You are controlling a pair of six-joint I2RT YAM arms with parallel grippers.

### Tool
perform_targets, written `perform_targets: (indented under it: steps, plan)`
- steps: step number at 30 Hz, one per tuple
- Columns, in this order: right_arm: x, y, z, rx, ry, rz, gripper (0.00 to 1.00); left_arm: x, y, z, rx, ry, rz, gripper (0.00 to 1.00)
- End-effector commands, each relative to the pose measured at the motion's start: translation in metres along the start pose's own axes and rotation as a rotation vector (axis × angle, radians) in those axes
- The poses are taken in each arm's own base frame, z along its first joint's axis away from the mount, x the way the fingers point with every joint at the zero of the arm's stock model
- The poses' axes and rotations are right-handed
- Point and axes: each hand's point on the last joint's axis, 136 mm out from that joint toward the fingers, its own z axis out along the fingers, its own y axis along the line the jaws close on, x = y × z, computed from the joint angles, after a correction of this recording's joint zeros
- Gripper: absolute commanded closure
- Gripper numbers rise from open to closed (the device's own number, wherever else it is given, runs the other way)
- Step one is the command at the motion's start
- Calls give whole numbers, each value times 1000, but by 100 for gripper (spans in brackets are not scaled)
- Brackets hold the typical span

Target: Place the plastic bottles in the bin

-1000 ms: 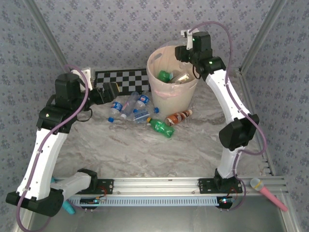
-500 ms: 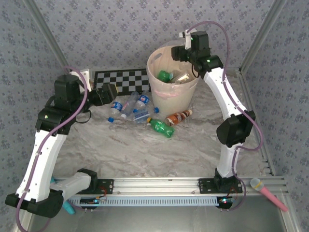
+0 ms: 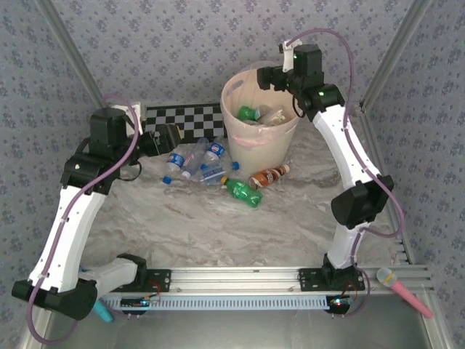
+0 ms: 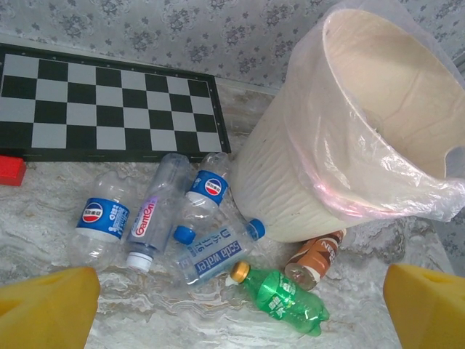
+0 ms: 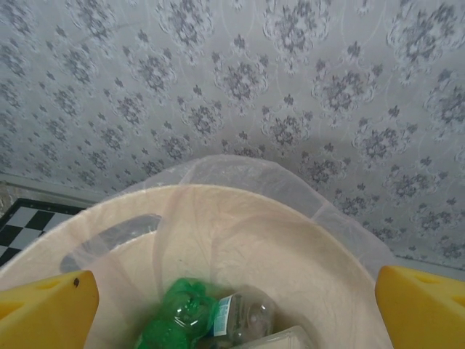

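The bin [image 3: 256, 145] stands at the back, with a green bottle [image 3: 249, 113] and a clear bottle [image 3: 273, 115] inside. My right gripper [image 3: 267, 76] hovers open over its far rim. In the right wrist view the right gripper [image 5: 234, 309] holds nothing, and a green bottle [image 5: 178, 320] and a clear bottle [image 5: 251, 320] lie below in the bin [image 5: 254, 233]. Several plastic bottles lie by the bin [image 4: 290, 182]: blue-labelled ones [image 4: 102, 222] left of it, a green one [image 4: 283, 297] and a brown one [image 4: 314, 258] in front of it. My left gripper [image 3: 168, 138] hangs open above and left of them, empty [image 4: 238, 313].
A checkerboard [image 3: 182, 120] lies flat against the back wall, left of the bin, with a small red block [image 4: 11, 171] at its near edge. A pink microphone-like object [image 3: 403, 289] rests on the metal frame at the front right. Patterned walls close in the table.
My right gripper has risen a little over the bin and its jaws have spread wide. The left arm has shifted slightly to the right.
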Motion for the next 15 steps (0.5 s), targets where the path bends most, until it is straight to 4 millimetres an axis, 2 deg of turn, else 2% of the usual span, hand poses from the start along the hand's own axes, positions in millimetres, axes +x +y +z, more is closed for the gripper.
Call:
perform_targets:
  steps: [1, 8, 15]
  plan:
    - [-12, 7, -24, -14, -28, -29, 0, -16, -15, -5, 54, -46, 10, 0]
    - [-9, 28, -43, -55, -25, -59, 0, -20, -17, -3, 62, -51, 12, 0]
    - [8, 66, -63, -95, 10, -131, 0, -23, -14, 7, 43, -54, 19, 0]
